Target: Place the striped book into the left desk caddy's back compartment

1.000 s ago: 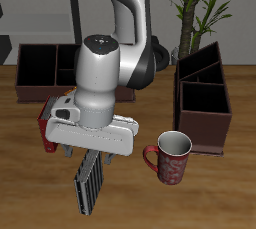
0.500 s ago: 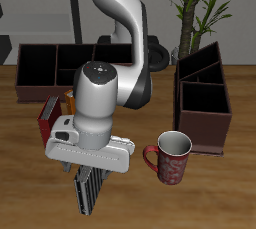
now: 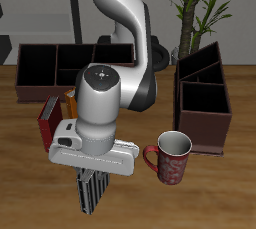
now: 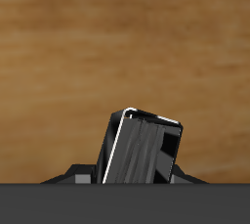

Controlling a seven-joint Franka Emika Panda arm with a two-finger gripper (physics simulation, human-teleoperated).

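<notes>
The striped book (image 3: 91, 199) is thin and grey with dark stripes and lies near the table's front edge. It fills the near part of the wrist view (image 4: 143, 152). My gripper (image 3: 90, 177) is low over the book's far end, and the hand hides that end and the fingers. In the wrist view my gripper (image 4: 139, 179) has dark finger parts showing on either side of the book, and it looks closed on the book. The left desk caddy (image 3: 206, 123) is dark maroon and stands apart from the book, beyond the mug. Its back compartment (image 3: 199, 65) has tall slanted walls.
A red mug (image 3: 171, 158) stands between the book and the left desk caddy. A red book (image 3: 46, 123) and an orange book (image 3: 70, 100) stand behind my hand. A wide caddy (image 3: 45, 65) sits at the back. A plant (image 3: 202, 3) rises behind the left caddy.
My hand has come down and slightly forward over the striped book, covering more of its far end. The book has stayed about where it was.
</notes>
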